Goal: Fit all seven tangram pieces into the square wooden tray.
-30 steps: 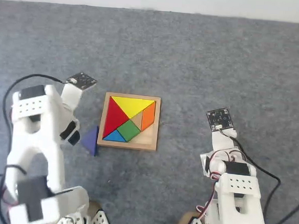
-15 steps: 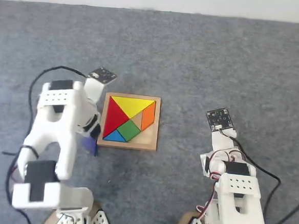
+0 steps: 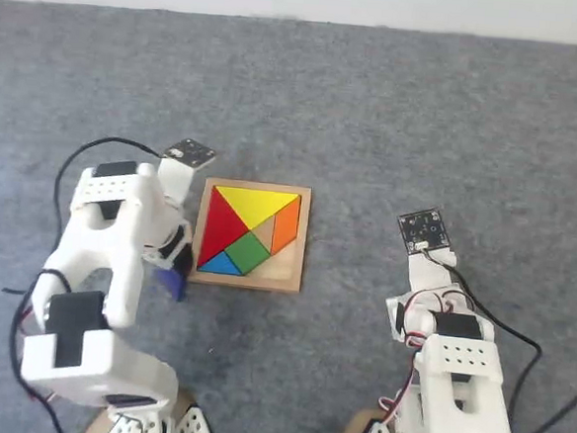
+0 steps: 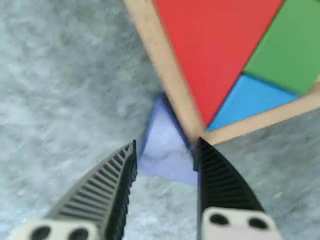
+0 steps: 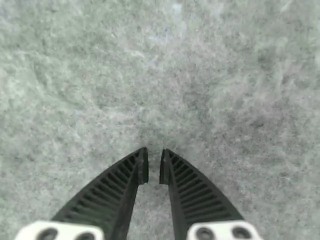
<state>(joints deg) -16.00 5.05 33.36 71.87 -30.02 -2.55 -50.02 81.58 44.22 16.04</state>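
Note:
The square wooden tray (image 3: 301,239) lies mid-table and holds yellow (image 3: 253,204), red (image 3: 218,229), orange (image 3: 286,224), green (image 3: 252,249) and blue (image 3: 223,262) pieces; bare wood shows by its near right corner. A purple triangle (image 4: 162,150) rests on the carpet against the tray's near left corner (image 4: 170,75), and is half hidden under the left arm as the purple triangle (image 3: 172,282). My left gripper (image 4: 165,144) is open low over it, one finger on each side. My right gripper (image 5: 154,167) is shut with nothing in it, over bare carpet right of the tray.
Grey carpet covers the whole table. The left arm (image 3: 120,225) stands close against the tray's left edge. The right arm (image 3: 431,296) stays folded well to the right of the tray. Open carpet lies beyond and in front of the tray.
The left arm swung toward the tray, then settled lower with its gripper around the purple triangle. The triangle and the right arm have stayed in place.

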